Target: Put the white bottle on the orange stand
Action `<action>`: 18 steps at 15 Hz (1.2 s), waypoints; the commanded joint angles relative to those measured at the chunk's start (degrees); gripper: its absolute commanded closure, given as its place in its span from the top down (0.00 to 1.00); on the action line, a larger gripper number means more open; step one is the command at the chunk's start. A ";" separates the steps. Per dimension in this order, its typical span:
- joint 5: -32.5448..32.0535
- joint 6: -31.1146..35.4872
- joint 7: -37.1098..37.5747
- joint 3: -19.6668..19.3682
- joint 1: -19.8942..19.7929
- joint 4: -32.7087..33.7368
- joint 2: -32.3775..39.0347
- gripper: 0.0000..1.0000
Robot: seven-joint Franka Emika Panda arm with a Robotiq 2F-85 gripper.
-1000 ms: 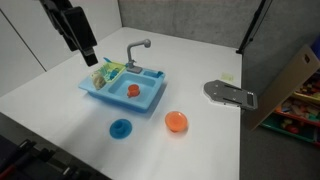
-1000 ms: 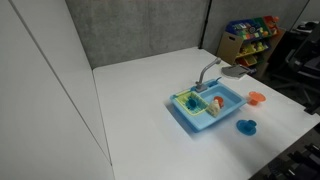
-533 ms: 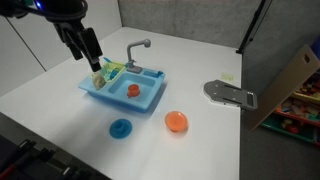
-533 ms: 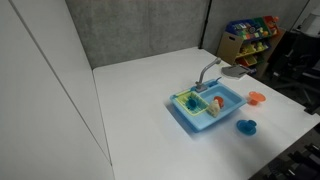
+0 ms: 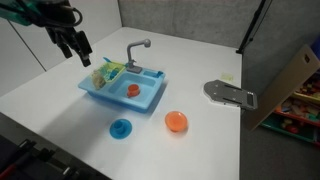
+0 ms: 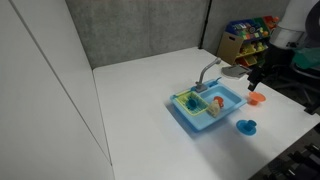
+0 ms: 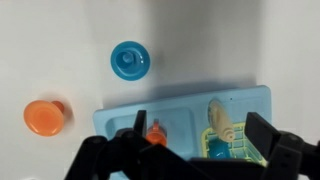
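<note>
The white bottle (image 5: 99, 76) lies against the edge of a yellow-green rack at one end of the blue toy sink (image 5: 140, 98). It also shows in the wrist view (image 7: 218, 117), cream-coloured, between my fingers' lines of sight. The orange stand (image 5: 176, 121) sits on the table in front of the sink, and shows in the wrist view (image 7: 44, 116) and in an exterior view (image 6: 256, 98). My gripper (image 5: 76, 45) hangs open and empty in the air above and beside the rack end of the sink; its fingers frame the sink in the wrist view (image 7: 200, 140).
A blue stand (image 5: 120, 128) sits near the orange one. A small orange item (image 7: 156, 133) lies in the sink basin. A grey faucet (image 5: 138, 48) rises at the sink's back. A grey flat object (image 5: 230, 94) lies near the table's far side.
The arm has swung so that the gripper is lower, and the arm now shows more fully in the exterior view that had it only at the edge.
</note>
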 commanded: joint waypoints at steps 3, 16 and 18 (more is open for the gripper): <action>-1.15 4.25 3.49 2.79 2.87 5.00 8.10 1.00; -5.20 7.71 7.40 1.30 7.23 17.36 25.65 1.00; -4.86 7.58 6.96 0.93 7.53 18.57 27.25 1.00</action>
